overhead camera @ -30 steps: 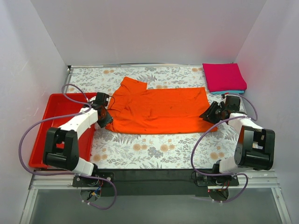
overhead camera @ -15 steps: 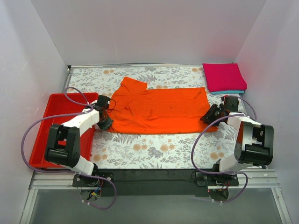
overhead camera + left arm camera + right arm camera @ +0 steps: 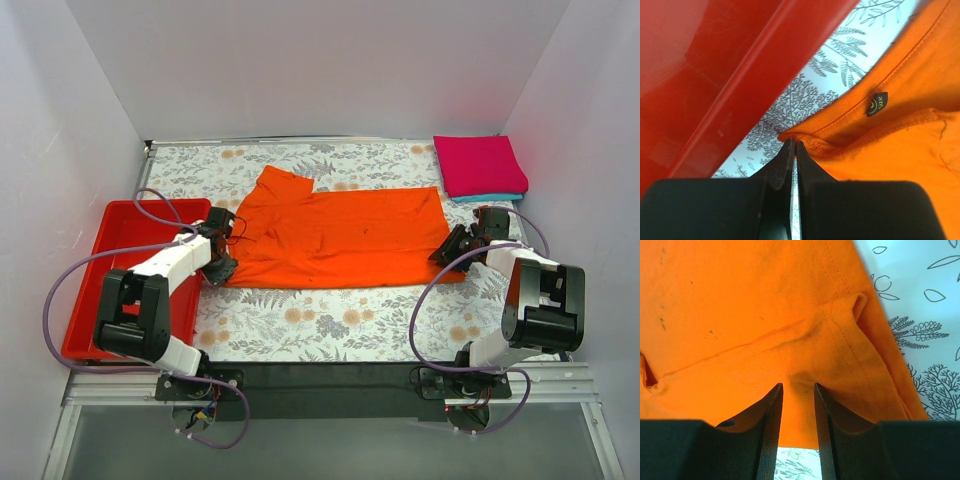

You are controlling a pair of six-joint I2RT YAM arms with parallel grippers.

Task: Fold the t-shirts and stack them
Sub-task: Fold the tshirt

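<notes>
The tee (image 3: 340,235) lies spread on the bench (image 3: 330,320), long axis running arm to arm. The left gripper (image 3: 792,145) is closed at its neck end (whether pinching cloth is unclear). The right gripper (image 3: 798,388), fingers parted, sits over the hem end.

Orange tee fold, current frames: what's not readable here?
- Teal folded t-shirt: top view, only an edge shows; the magenta-pink folded t-shirt covers it.
- Left gripper: left wrist view, fingers closed at the bright orange t-shirt's collar; whether cloth is pinched is hidden by them.
- Black neck tag: left wrist view, size print too small.
- Red plastic tray: top view, left arm covers part.
</notes>
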